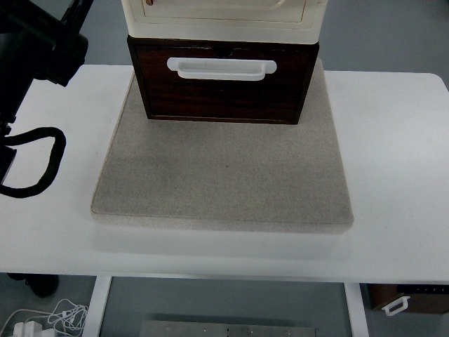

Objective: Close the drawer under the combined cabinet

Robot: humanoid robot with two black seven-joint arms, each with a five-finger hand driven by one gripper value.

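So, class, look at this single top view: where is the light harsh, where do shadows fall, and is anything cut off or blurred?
Top view: the white table is bright, nearly washed out; a soft shadow lies along the grey mat's near edge; the dark wooden drawer with its white handle is sharp; the cream cabinet is cropped at the top; the left arm shows as a dark, detail-poor mass.

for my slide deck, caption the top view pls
Dark wooden drawer with white handle, under a cream cabinet on a grey mat.
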